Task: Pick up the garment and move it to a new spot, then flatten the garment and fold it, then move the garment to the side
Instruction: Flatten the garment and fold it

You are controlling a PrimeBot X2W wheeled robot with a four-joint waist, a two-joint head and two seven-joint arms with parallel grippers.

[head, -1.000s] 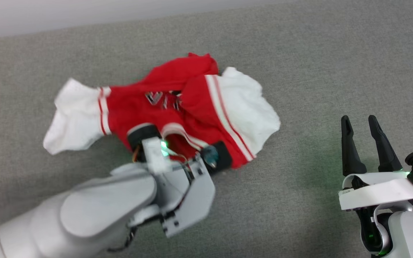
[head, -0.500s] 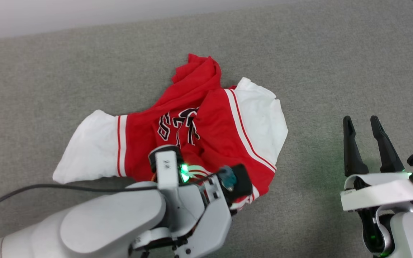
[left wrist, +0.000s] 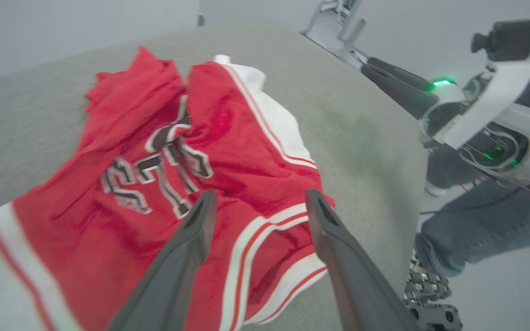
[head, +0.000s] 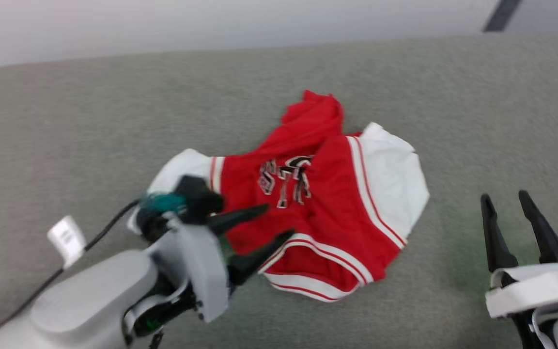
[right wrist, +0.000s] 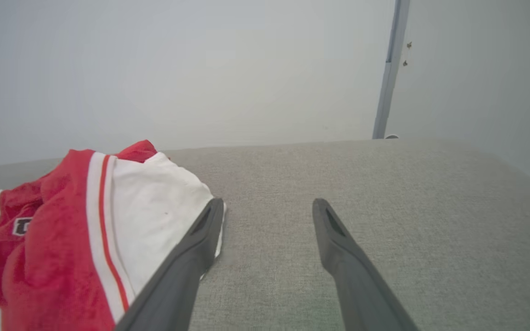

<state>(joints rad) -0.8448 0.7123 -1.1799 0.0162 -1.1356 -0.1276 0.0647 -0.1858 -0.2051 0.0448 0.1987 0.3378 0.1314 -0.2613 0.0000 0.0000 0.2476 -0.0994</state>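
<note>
One red and white garment (head: 327, 203) is lying crumpled on the grey cloth surface (head: 114, 121), with two pincers by it. The left pincer (head: 279, 221) is hanging over the garment's near left edge, fingers spread apart and holding nothing, its arm reaching in from the lower left. The right pincer (head: 504, 194) is sitting off to the garment's right, fingers also apart.

text | garment (left wrist: 246, 138) | black white-outlined number (left wrist: 159, 170), creased and blurred, not readable

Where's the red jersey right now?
In the head view the garment lies crumpled midway across the grey surface, at the fingertips of the open left gripper, left of the right gripper.
</note>
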